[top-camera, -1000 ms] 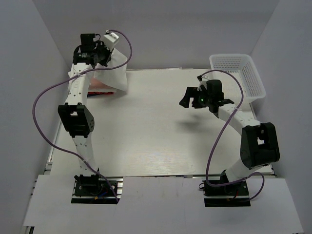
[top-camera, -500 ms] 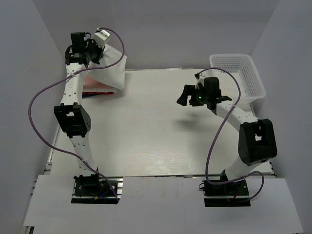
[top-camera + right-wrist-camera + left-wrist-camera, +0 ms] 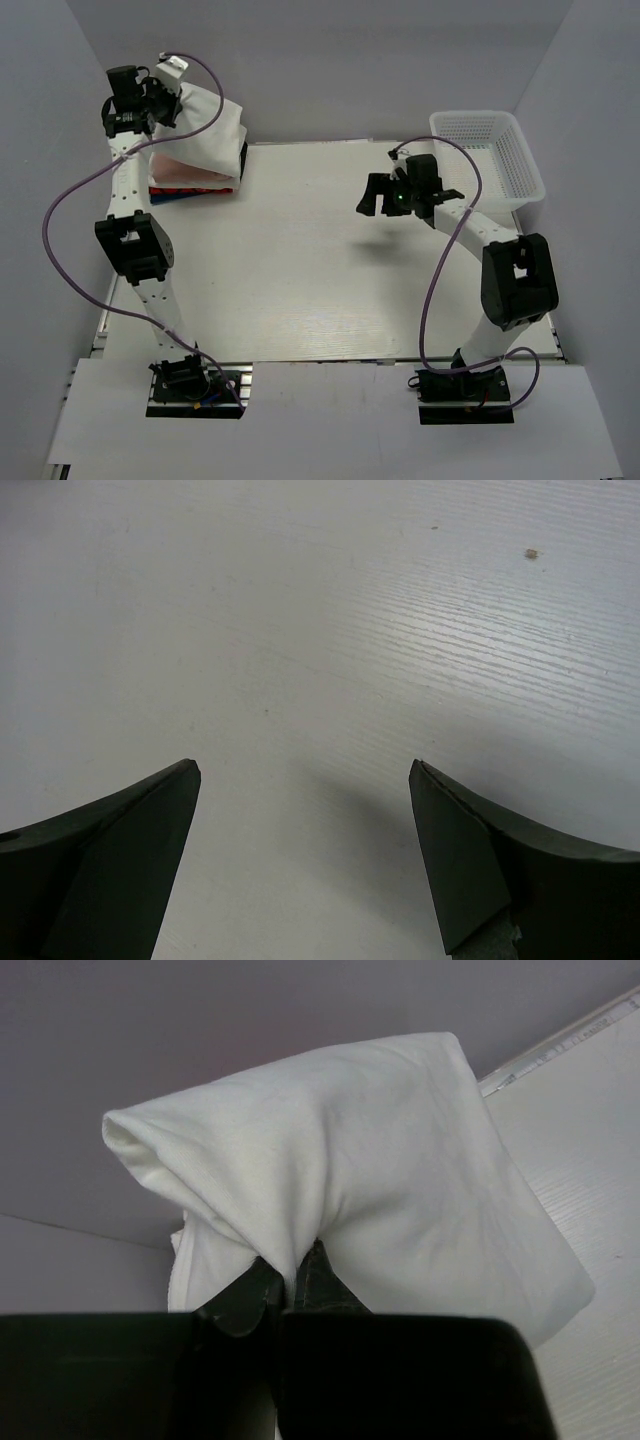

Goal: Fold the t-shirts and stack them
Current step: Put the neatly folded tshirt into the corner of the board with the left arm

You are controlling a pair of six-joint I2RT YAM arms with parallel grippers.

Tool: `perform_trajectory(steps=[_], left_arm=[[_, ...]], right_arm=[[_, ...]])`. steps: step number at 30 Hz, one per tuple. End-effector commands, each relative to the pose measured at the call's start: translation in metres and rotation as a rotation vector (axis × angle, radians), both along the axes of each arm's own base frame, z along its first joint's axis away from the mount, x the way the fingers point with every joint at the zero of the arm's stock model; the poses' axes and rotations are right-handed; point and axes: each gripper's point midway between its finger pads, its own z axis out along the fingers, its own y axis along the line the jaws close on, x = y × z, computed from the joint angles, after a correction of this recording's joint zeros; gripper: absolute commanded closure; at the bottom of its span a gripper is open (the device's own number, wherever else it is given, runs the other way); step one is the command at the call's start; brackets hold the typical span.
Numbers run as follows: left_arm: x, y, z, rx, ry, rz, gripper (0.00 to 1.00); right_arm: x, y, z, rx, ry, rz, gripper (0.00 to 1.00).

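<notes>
At the upper left of the overhead view, the left arm reaches up to the far left corner of the worktop (image 3: 300, 260), and its purple cable (image 3: 55, 215) loops out toward the left wall. The left end effector (image 3: 291, 1275) is clamped on a bunched fold of the white t-shirt (image 3: 380, 1170). In the wrist view the cloth swells above and to both sides of the pinched fingers and blocks most of what lies behind it; grey wall shows above and a strip of worktop at the right edge. Seen from above, the white t-shirt drapes down and to the right from the grip, and its lower edge meets the stack of folded shirts (image 3: 190, 178). Whether it rests its weight there I cannot tell. The stack shows a pink layer, a red edge and a dark layer at the bottom, just right of the left arm's upper link. Right of centre, the right end effector (image 3: 302, 770) hovers over the worktop with its fingers spread wide and only bare wood grain between them. It is well apart from the shirts. At the upper right, the white mesh basket (image 3: 490, 150) sits at the far right corner of the worktop, and the right arm's cable arches near its left side
</notes>
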Motion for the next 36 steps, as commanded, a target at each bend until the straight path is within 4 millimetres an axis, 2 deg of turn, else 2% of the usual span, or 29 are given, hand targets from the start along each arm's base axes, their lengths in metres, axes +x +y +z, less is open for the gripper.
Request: perform_trajectory(steps=[1, 2, 4, 6, 7, 8, 9, 11, 12, 13, 14, 17, 21, 22, 23, 27, 31, 32, 36], left_arm=[[0.005, 0.023, 0.025, -0.002, -0.106, -0.005, 1.0], [0.011, 0.023, 0.01, -0.01, -0.088, -0.015, 1.0], [0.016, 0.033, -0.001, -0.034, -0.086, -0.019, 1.0], [0.024, 0.032, -0.023, -0.056, -0.054, -0.027, 1.0], [0.026, 0.033, -0.029, -0.065, -0.048, -0.024, 1.0], [0.028, 0.039, -0.038, -0.069, -0.036, -0.014, 1.0], [0.031, 0.042, -0.043, -0.065, -0.033, -0.004, 1.0], [0.037, 0.052, -0.061, -0.062, -0.011, 0.051, 0.98], [0.038, 0.056, -0.059, -0.063, -0.016, 0.081, 0.8], [0.04, 0.071, -0.067, -0.068, -0.01, 0.145, 0.46], [0.041, 0.075, -0.066, -0.068, -0.016, 0.172, 0.01], [0.041, 0.09, -0.066, -0.095, -0.023, 0.248, 0.0], [0.034, 0.085, -0.057, -0.127, -0.022, 0.247, 0.0], [0.031, 0.083, -0.045, -0.14, -0.039, 0.25, 0.0], [0.028, 0.082, -0.041, -0.16, -0.035, 0.257, 0.0], [0.021, 0.052, -0.013, -0.232, -0.054, 0.193, 0.0], [0.013, 0.029, 0.004, -0.327, -0.05, 0.107, 0.0], [0.012, 0.017, 0.002, -0.349, -0.031, 0.07, 0.0], [0.003, 0.001, -0.007, -0.457, 0.061, 0.076, 0.0]], right_arm=[[0.012, 0.002, 0.008, -0.021, -0.02, -0.009, 0.09], [0.014, 0.004, 0.01, -0.022, -0.023, -0.009, 0.09], [0.016, 0.005, 0.005, -0.031, -0.008, -0.01, 0.09], [0.023, 0.001, 0.002, -0.036, 0.004, -0.028, 0.09], [0.02, 0.009, 0.0, -0.039, 0.009, -0.009, 0.09], [0.024, 0.011, 0.007, -0.039, -0.007, -0.009, 0.09], [0.023, 0.012, -0.002, -0.051, 0.018, -0.006, 0.09], [0.028, 0.012, 0.002, -0.051, 0.01, -0.016, 0.09], [0.027, 0.015, -0.002, -0.057, 0.018, -0.008, 0.09], [0.03, 0.014, 0.002, -0.055, 0.015, -0.015, 0.09], [0.029, 0.014, -0.002, -0.065, 0.026, -0.018, 0.09], [0.029, 0.015, -0.002, -0.076, 0.025, -0.016, 0.09], [0.028, 0.016, 0.003, -0.093, 0.002, -0.011, 0.09], [0.027, 0.017, 0.006, -0.095, -0.008, -0.008, 0.09], [0.026, 0.018, 0.006, -0.098, -0.008, -0.006, 0.09], [0.02, 0.019, 0.008, -0.104, -0.018, 0.005, 0.09], [0.011, 0.015, 0.001, -0.13, -0.011, 0.007, 0.09], [0.009, 0.013, 0.002, -0.13, -0.014, 0.004, 0.09], [0.003, 0.01, 0.003, -0.125, -0.015, -0.001, 0.09]])
